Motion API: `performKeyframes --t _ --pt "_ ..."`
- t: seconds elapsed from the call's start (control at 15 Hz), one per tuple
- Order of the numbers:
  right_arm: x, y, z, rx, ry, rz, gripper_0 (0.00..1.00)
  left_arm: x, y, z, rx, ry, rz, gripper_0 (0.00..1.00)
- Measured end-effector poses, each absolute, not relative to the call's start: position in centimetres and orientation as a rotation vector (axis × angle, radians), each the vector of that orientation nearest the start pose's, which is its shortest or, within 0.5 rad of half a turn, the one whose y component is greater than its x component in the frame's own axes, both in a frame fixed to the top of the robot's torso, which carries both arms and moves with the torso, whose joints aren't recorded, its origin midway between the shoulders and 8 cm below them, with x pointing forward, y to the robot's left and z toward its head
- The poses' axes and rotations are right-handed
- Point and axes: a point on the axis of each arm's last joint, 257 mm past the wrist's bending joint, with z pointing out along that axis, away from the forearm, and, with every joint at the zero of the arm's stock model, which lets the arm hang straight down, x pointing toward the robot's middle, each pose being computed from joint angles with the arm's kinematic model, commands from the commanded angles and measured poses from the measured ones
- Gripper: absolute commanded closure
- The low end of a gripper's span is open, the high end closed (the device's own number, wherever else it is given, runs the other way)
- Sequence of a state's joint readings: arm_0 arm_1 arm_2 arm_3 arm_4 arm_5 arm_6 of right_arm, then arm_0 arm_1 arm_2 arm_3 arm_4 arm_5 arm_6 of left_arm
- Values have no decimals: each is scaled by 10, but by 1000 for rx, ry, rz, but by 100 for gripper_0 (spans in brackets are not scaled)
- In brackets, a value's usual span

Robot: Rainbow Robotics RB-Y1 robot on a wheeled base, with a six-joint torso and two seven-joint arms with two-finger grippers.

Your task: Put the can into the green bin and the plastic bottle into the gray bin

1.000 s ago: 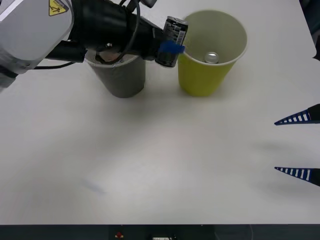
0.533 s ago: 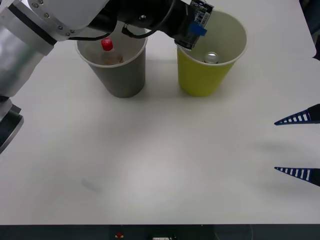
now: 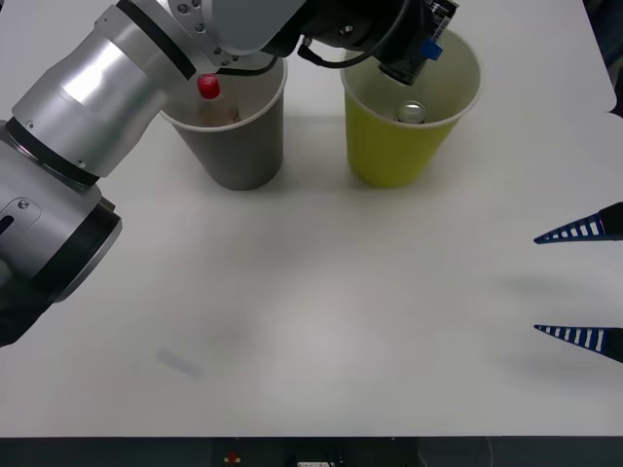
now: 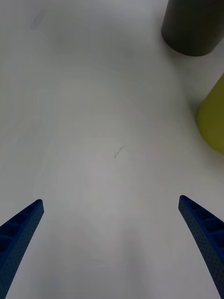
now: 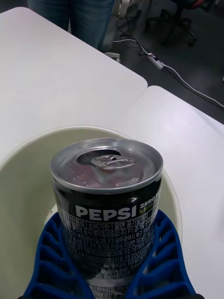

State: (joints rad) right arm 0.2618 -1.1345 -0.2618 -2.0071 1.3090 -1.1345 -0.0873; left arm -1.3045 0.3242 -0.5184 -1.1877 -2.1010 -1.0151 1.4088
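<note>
My left gripper (image 3: 421, 41) is shut on a black can (image 3: 431, 21) with a silver pull-tab top, held upright over the mouth of the green bin (image 3: 389, 156). In the left wrist view the can (image 5: 108, 205) stands between my blue fingers (image 5: 51, 252), with the green bin's pale inside (image 5: 23, 196) below it. Another can (image 3: 413, 111) lies at the bottom of the green bin. The plastic bottle (image 3: 209, 92), red cap up, stands inside the gray bin (image 3: 238, 151). My right gripper (image 3: 581, 283) waits open at the table's right edge.
The two bins stand side by side at the far side of the white table (image 3: 311, 311). From the right wrist, the gray bin (image 4: 193, 25) and green bin (image 4: 212, 117) lie ahead of my open right gripper (image 4: 112, 243). Beyond the table lies a floor with cables (image 5: 186, 79).
My left gripper has carried the can to the right, from the gap between the two bins to above the green bin's mouth. The right arm has not moved.
</note>
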Motion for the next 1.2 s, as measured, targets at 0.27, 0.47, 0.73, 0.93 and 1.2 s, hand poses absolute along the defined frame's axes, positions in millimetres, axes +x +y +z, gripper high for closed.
performKeyframes --t 0.27,0.47,0.73,0.93,1.2 --pt "341 -286 -167 -1634 1596 209 0 580 -125 12 1049 1834 -473 0" --pt "341 -286 -167 -1634 1596 209 0 579 -126 14 1046 1829 -486 0" --pt "341 -286 -167 -1634 1596 209 0 581 -120 15 1060 1812 -474 0" --pt "341 -286 -167 -1634 1596 209 0 578 -103 15 1071 1764 -467 0" --pt "341 -286 -167 -1634 1596 209 0 567 -77 7 1108 1697 -501 0"
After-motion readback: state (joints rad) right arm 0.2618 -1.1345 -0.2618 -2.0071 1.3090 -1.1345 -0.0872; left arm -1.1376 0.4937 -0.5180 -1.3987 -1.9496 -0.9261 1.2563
